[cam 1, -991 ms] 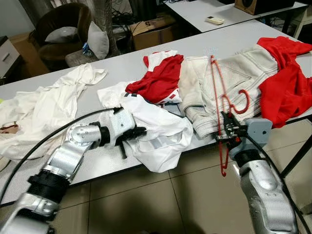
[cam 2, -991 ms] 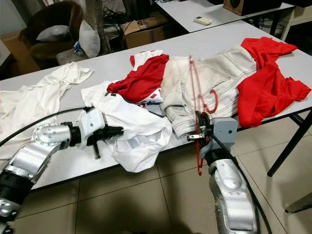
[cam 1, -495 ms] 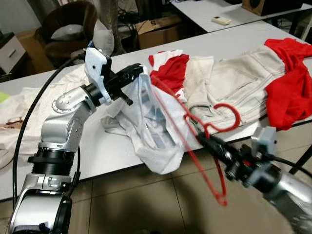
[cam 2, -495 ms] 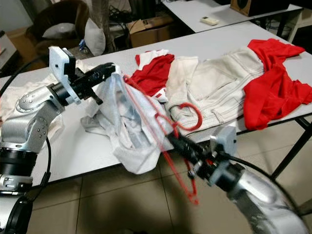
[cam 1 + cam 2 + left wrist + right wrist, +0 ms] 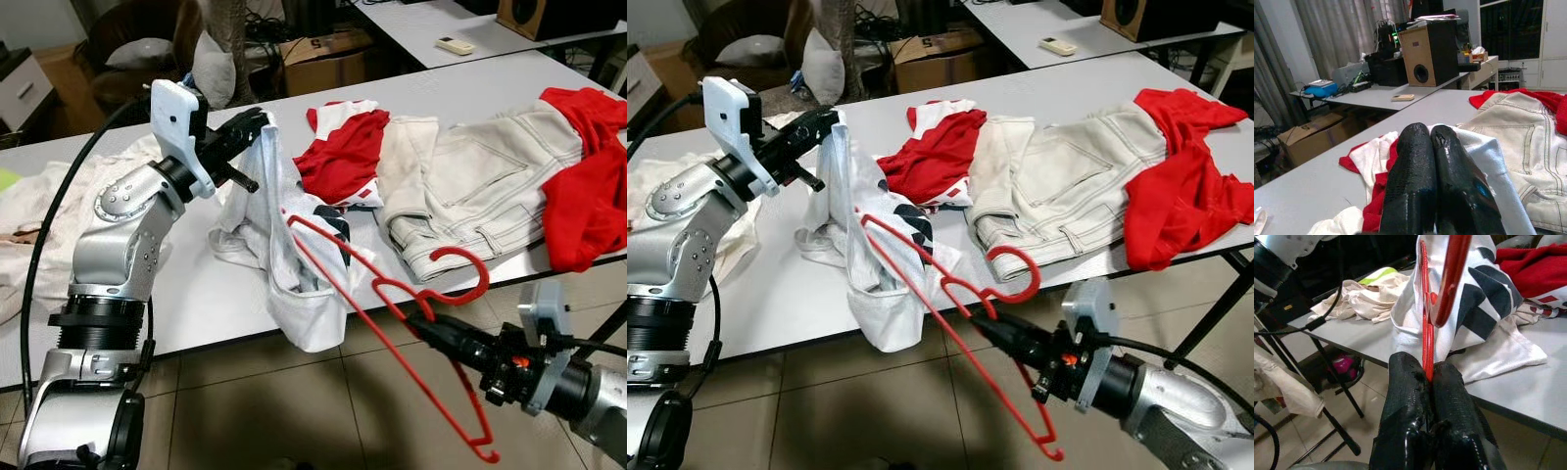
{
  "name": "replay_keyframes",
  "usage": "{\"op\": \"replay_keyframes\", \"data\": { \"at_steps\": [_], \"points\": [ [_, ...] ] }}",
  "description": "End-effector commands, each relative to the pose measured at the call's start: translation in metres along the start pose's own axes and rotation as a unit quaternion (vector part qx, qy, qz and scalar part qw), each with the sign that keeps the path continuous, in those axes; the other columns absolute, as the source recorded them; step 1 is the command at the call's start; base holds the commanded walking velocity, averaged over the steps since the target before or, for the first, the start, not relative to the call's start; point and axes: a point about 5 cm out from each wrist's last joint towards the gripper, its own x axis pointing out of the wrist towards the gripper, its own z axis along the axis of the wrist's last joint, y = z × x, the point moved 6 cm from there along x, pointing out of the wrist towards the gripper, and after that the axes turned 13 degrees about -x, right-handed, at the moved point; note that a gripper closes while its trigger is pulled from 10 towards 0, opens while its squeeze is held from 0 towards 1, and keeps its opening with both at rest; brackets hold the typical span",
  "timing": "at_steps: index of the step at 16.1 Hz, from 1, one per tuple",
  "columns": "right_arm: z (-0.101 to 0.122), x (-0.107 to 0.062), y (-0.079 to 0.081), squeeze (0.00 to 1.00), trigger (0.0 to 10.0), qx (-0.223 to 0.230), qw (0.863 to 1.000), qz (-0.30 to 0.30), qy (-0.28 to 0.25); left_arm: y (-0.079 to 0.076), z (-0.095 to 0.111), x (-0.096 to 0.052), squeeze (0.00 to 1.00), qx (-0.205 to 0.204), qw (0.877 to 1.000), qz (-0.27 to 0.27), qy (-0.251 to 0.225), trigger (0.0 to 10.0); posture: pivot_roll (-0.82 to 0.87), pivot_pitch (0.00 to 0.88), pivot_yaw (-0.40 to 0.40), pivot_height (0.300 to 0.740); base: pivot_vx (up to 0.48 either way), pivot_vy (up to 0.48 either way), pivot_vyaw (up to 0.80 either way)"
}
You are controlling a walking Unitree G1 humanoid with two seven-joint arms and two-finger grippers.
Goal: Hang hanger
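The left gripper (image 5: pixel 257 121) pinches a white shirt (image 5: pixel 294 255) up off the table (image 5: pixel 196 294). The right gripper (image 5: pixel 991 329) clamps the red hanger (image 5: pixel 950 323), its far arm pointing at the hanging shirt just ahead. Threading has not begun yet; next, work the hanger's arm inside toward a shoulder.

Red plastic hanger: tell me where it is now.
The red plastic hanger is clamped in the right hand, off the table's front edge, one end pointing at the white shirt the left hand lifts.

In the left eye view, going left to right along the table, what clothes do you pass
Cream cloth → white shirt lifted by the left claw → red and white top → beige jeans → red garment.
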Motion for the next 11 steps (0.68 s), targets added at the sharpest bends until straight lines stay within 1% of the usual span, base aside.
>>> {"op": "replay_keyframes", "data": {
  "at_steps": [1,2,3,4,5,6,7,8,10,11],
  "points": [
    [0.004,-0.002,0.003,0.00,10.0,-0.004,1.000,0.005,0.001,0.002,0.009,-0.002,0.00,0.024,1.000,0.005,-0.001,0.0,-0.12,0.000,0.150,0.740,0.000,0.000,0.00],
    [0.006,-0.007,-0.011,0.00,10.0,-0.026,0.999,-0.036,0.008,0.003,0.008,-0.002,0.00,0.039,0.999,0.008,0.009,0.0,-0.12,0.000,0.153,0.740,0.000,0.000,0.00],
    [0.005,-0.014,-0.034,0.00,10.0,-0.045,0.994,-0.100,0.020,0.002,0.004,-0.002,0.00,0.055,0.998,0.002,0.023,0.0,-0.12,0.000,0.157,0.740,0.000,0.000,0.00],
    [0.013,-0.023,-0.052,0.00,10.0,-0.047,0.989,-0.141,0.005,-0.002,-0.001,-0.001,0.00,0.065,0.997,-0.008,0.040,0.0,-0.13,0.000,0.164,0.740,0.000,0.000,0.00],
    [0.018,-0.025,-0.051,0.00,10.0,-0.049,0.990,-0.136,-0.004,-0.004,-0.003,0.000,0.00,0.069,0.997,-0.010,0.045,0.0,-0.13,0.000,0.166,0.740,0.000,0.000,0.00],
    [0.025,-0.026,-0.042,0.00,10.0,-0.056,0.992,-0.113,-0.011,-0.005,-0.005,0.002,0.00,0.072,0.996,-0.010,0.051,0.0,-0.13,0.000,0.167,0.740,0.000,0.000,0.00],
    [0.030,-0.030,-0.026,0.00,10.0,-0.059,0.996,-0.072,-0.017,-0.007,-0.010,0.007,0.00,0.075,0.995,-0.009,0.059,0.0,-0.14,0.000,0.172,0.740,0.000,0.000,0.00],
    [0.033,-0.030,-0.021,0.00,10.0,-0.055,0.996,-0.061,-0.024,-0.007,-0.013,0.009,0.00,0.080,0.995,-0.009,0.066,0.0,-0.14,0.000,0.173,0.740,0.000,0.000,0.00],
    [0.044,-0.028,-0.005,0.00,10.0,-0.041,0.997,-0.025,-0.055,-0.007,-0.021,0.015,0.00,0.087,0.993,-0.004,0.080,0.0,-0.15,0.000,0.178,0.740,0.000,0.000,0.00],
    [0.044,-0.027,-0.003,0.00,10.0,-0.038,0.997,-0.020,-0.057,-0.006,-0.023,0.017,0.00,0.088,0.993,-0.001,0.081,0.0,-0.15,0.000,0.179,0.740,0.000,0.000,0.00]
  ]
}}
